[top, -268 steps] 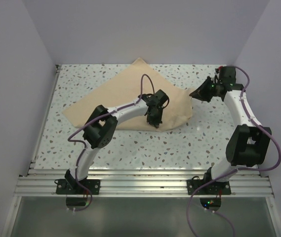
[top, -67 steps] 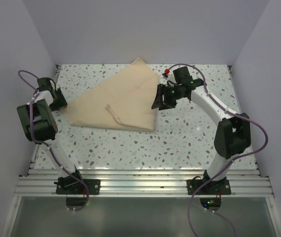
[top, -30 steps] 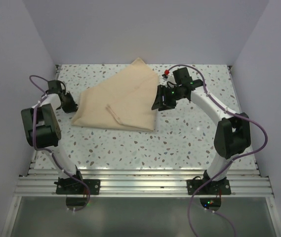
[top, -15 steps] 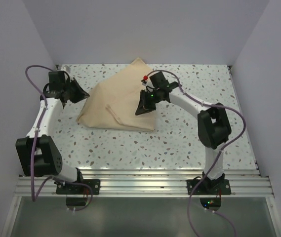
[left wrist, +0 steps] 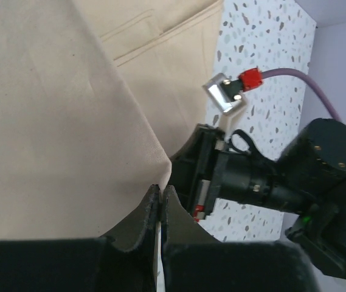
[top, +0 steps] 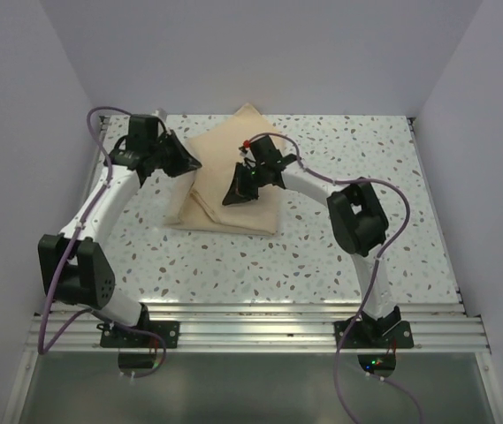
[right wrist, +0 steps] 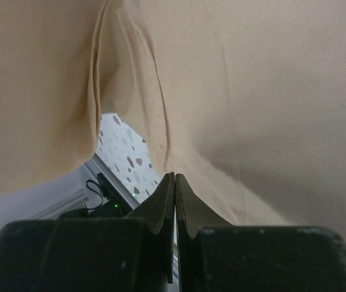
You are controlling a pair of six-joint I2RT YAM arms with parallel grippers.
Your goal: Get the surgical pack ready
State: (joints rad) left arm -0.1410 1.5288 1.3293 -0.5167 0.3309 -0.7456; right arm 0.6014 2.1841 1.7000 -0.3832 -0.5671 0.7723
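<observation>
Surgical pack (top: 214,175) part-folded, wrap not yet closed; L gripper (top: 194,165) clamps its left corner, R gripper (top: 229,199) shut but empty above the cloth.

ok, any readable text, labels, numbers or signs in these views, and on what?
None: no readable text in any view.
surgical pack: plain tan cloth, no print.
silver plate by the red connector: blank face, no lettering.
left gripper and right gripper: black, no label visible.
table: speckle pattern only.
</observation>
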